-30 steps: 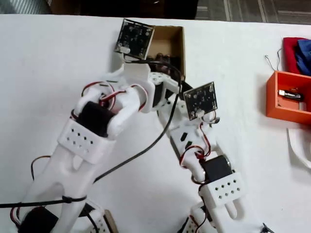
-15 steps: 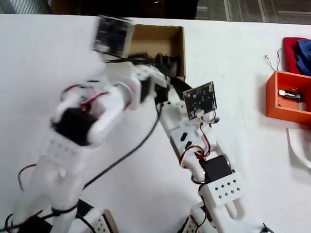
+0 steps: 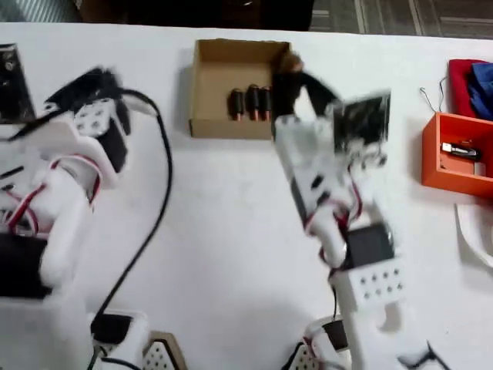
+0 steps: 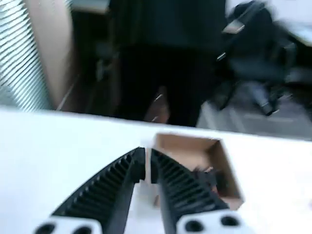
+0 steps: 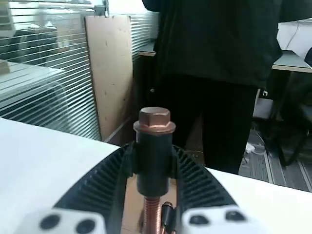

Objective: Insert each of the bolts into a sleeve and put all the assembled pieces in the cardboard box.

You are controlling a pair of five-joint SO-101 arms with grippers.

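Observation:
The cardboard box [image 3: 206, 85] sits at the table's far middle with three assembled pieces [image 3: 251, 102] lying in it. My right gripper [image 3: 295, 81] hangs by the box's right edge, shut on a black sleeve [image 5: 153, 163] with a copper bolt [image 5: 154, 120] through it; the bolt's head points up and its thread [image 5: 150, 214] shows below. Far to the left of the box, my left gripper [image 3: 86, 83] is raised and blurred. In the left wrist view its fingers [image 4: 146, 160] are shut with nothing between them, and the box [image 4: 225, 168] lies beyond them.
An orange bin [image 3: 431, 158] holding a small item stands at the right edge, with a red and blue cloth [image 3: 468, 81] behind it. A black cable [image 3: 158, 200] trails from the left arm across the table. A white object [image 3: 474, 231] lies at the right.
The left arm swung away from the box to the far left, uncovering the box and its pieces. The right arm moved up toward the box's right edge with the assembled piece.

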